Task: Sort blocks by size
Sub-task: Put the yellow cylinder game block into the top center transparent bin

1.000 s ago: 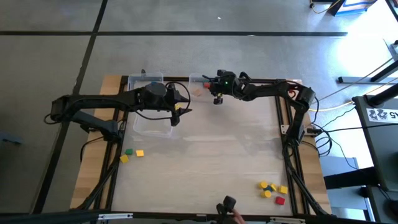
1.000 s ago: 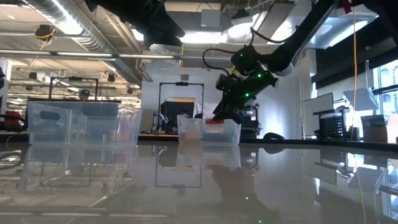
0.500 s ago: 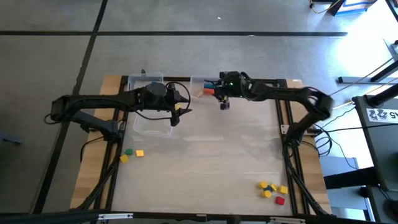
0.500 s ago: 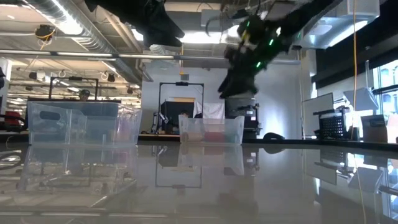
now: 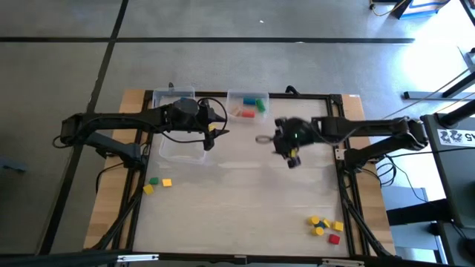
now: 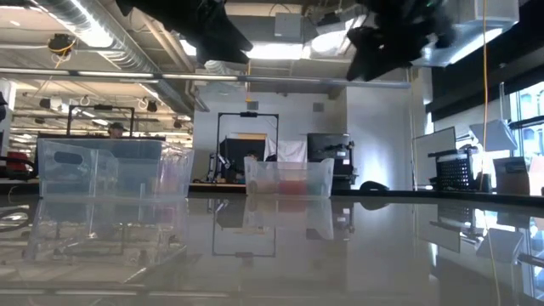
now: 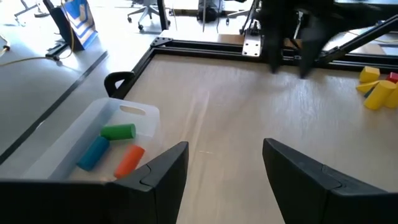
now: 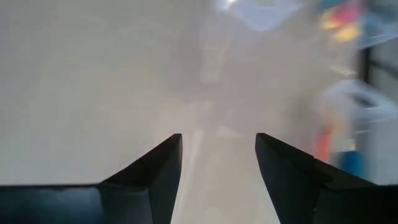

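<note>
Table [image 5: 237, 200]: pale top, both arms over its far half. Large clear bin [image 5: 178, 126] far left, with the left gripper [image 5: 210, 139] at its right edge, fingers [image 7: 163, 171] apart, nothing between. Small clear bin [image 5: 248, 105] far centre holds green, blue and orange pieces. Right gripper [image 5: 291, 157] hangs above mid-table, fingers [image 8: 155, 171] spread, empty. Blocks [image 5: 325, 227]: one cluster near right corner, another few at near left [image 5: 156, 184], all loose on the table.
</note>
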### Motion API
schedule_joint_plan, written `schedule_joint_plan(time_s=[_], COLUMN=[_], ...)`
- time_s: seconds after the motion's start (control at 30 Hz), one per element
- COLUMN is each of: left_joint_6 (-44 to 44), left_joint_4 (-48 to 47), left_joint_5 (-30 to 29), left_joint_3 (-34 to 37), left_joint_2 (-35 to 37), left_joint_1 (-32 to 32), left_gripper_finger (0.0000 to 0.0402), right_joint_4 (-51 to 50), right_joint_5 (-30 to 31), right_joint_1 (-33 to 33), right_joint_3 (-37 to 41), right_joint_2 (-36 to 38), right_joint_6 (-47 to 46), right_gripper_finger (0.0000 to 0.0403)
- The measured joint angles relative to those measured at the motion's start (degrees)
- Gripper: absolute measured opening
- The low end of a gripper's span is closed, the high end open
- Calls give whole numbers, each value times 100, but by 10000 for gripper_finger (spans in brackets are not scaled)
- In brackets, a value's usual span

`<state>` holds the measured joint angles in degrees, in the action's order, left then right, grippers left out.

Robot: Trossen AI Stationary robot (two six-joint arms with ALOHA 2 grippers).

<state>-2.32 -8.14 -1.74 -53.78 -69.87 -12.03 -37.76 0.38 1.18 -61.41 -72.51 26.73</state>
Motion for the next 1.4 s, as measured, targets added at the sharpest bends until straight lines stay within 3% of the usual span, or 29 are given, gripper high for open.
schedule_joint_plan(time_s=[0.37,0.8,1.07,1.4], left_joint_6=[-107,203,211,196], left_joint_4=[49,63,112,131], left_joint_5=[0,2,2,2], left_joint_3=[0,0,0,0], left_joint_2=[-2,-2,-2,-2], left_joint_1=[0,7,4,4], left_gripper_finger=[205,205,205,205], right_joint_4=[-593,-688,-878,-1422], right_joint_5=[175,662,785,282], right_joint_1=[-2010,-3834,-4622,-5068], right_joint_3=[7,9,11,11], right_joint_2=[-81,-253,-616,-1193], right_joint_6=[-2634,-5747,-7335,-8516], right_gripper_finger=[209,209,209,209])
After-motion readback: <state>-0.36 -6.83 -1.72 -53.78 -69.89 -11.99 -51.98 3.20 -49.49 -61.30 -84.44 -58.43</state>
